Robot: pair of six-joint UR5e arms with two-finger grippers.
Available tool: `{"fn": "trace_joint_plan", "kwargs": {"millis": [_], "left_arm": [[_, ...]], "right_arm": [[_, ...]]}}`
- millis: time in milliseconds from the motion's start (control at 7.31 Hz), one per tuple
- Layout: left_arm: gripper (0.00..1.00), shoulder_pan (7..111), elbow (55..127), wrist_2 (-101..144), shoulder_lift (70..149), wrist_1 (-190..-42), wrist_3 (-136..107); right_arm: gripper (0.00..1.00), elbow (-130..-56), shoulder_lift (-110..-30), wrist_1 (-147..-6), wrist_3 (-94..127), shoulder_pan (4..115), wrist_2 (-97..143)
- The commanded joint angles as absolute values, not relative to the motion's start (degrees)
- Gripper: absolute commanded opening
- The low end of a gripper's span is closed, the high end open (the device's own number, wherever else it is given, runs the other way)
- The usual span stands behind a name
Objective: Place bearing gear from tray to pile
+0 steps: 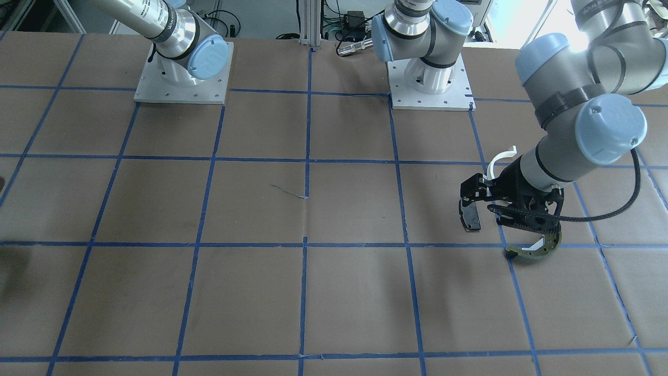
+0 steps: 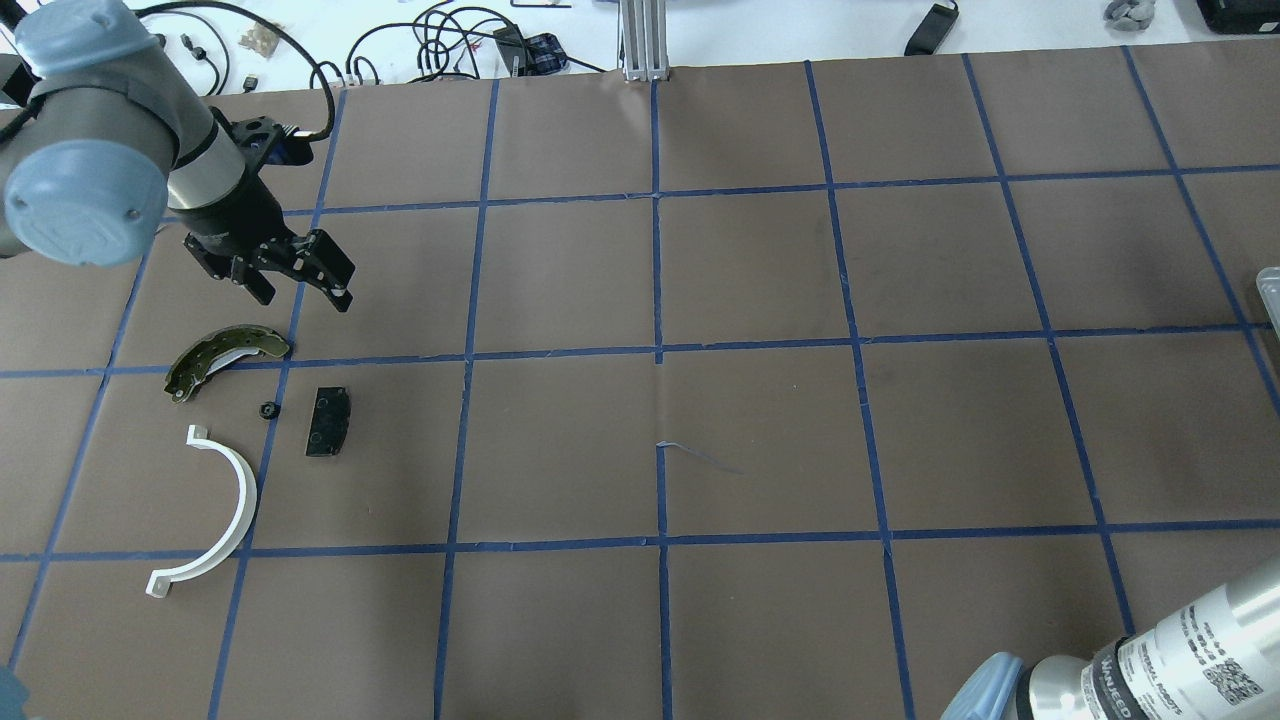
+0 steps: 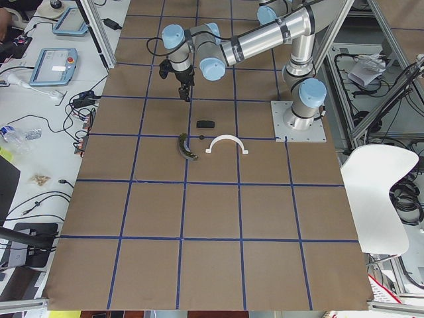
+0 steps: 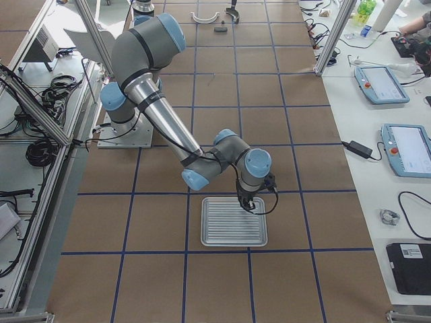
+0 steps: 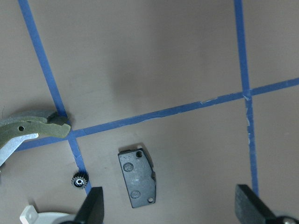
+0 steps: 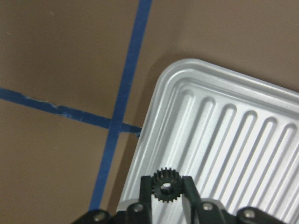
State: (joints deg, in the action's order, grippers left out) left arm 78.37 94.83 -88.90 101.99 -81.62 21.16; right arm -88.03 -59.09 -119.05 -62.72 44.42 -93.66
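My right gripper is shut on a small black bearing gear and holds it over the corner of the ribbed metal tray. The exterior right view shows the same gripper over the tray. The pile lies at the table's left: an olive-green brake shoe, a black pad, a white half-ring and another small black gear. My left gripper hovers open and empty just beyond the pile. Its wrist view shows the pad and that gear.
Brown paper with a blue tape grid covers the table. The tray's edge shows at the overhead view's far right. Cables and tools lie beyond the far edge. The arm bases stand on metal plates.
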Motion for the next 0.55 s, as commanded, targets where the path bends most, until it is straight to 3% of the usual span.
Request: {"fn": "trace_joint_plan", "kwargs": {"millis": [0,410], "left_arm": [[1.00,83.6,88.4,-89.2,98.0,-93.0,11.4],[1.00,90.5,85.9,-89.6,93.2,-97.0,8.1]], "right_arm": [[0.18,-90.9,-64.9,-116.6,-51.9,52.9,-94.7],[0.17,-98.2,-72.9,-115.2,-28.7,68.8,-95.3]]}}
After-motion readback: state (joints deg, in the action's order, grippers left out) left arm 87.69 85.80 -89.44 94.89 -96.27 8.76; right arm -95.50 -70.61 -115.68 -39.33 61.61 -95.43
